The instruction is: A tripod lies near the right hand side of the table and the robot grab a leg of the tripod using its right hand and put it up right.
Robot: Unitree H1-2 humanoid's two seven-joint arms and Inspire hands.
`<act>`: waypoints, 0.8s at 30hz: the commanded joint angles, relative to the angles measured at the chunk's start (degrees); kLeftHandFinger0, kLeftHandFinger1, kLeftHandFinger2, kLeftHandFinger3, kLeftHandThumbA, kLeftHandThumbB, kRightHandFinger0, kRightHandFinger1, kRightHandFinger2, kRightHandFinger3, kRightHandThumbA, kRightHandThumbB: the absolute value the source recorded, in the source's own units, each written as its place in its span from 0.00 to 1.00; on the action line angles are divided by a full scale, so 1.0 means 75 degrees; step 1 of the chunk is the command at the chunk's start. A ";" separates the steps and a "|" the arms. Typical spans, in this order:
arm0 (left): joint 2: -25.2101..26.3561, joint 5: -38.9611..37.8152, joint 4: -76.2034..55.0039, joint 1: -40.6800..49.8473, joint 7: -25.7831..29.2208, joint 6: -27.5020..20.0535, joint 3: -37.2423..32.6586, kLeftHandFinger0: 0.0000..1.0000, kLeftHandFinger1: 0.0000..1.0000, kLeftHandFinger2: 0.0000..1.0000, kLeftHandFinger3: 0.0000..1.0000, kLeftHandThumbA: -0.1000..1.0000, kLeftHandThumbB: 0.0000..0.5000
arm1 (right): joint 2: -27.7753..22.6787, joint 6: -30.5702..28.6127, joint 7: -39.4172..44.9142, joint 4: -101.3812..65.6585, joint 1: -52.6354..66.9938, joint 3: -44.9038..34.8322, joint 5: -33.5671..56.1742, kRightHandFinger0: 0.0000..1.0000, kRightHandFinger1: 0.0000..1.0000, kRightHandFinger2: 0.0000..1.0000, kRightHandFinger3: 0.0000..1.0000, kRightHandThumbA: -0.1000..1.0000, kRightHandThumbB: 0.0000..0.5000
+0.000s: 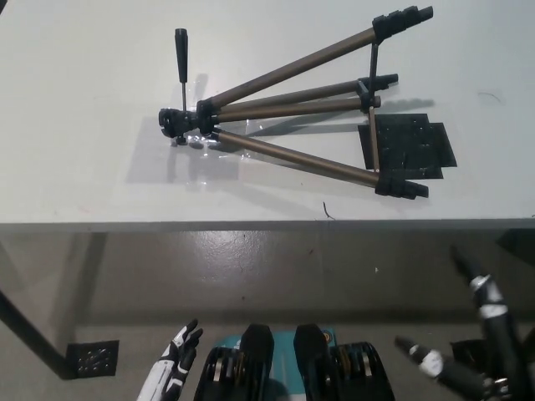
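Note:
A tripod (pixel 292 109) with bronze legs and black feet lies on its side on the white table (pixel 84 167), its head pointing left, its pan handle pointing to the back and its spread legs pointing right. The nearest leg (pixel 301 157) runs toward the table's front edge and ends in a black foot (pixel 401 188). My black right hand (pixel 476 334) hangs below the table's front edge at the lower right, fingers apart, holding nothing. At the bottom left my white left hand (pixel 175 359) rests low, fingers spread and empty.
A black mat (pixel 414 146) lies on the table under the tripod's feet. The table's front edge (pixel 251 224) crosses the picture. Below it is grey floor, a dark table leg (pixel 29 330) at the left and a small black plate (pixel 92 357).

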 commanded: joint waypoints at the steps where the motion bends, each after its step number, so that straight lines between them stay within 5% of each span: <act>1: 0.0073 0.0069 -0.0165 -0.0030 -0.0103 -0.0638 -0.0061 1.00 1.00 1.00 1.00 1.00 0.87 | -0.0528 0.1318 0.0603 -0.2459 -0.0841 -0.0859 -0.1217 1.00 1.00 1.00 1.00 1.00 1.00; 9: 0.0095 0.0131 -0.0033 -0.0096 -0.0071 -0.0801 -0.0047 1.00 1.00 1.00 1.00 1.00 0.84 | -0.1602 0.3553 0.2282 -0.3655 -0.3653 -0.1255 -0.2265 1.00 1.00 1.00 1.00 0.92 1.00; 15: 0.0092 0.0170 0.0004 -0.0101 -0.0059 -0.0792 -0.0050 1.00 1.00 1.00 1.00 1.00 0.85 | -0.2466 0.5192 0.3777 -0.2687 -0.6536 -0.0552 -0.2470 1.00 1.00 1.00 1.00 0.88 1.00; 24: 0.0132 0.0052 -0.0050 -0.0088 -0.0132 -0.0766 -0.0023 1.00 1.00 1.00 1.00 1.00 0.84 | -0.2277 0.5274 0.4591 0.0104 -0.9305 0.0900 -0.3429 1.00 1.00 1.00 1.00 0.91 1.00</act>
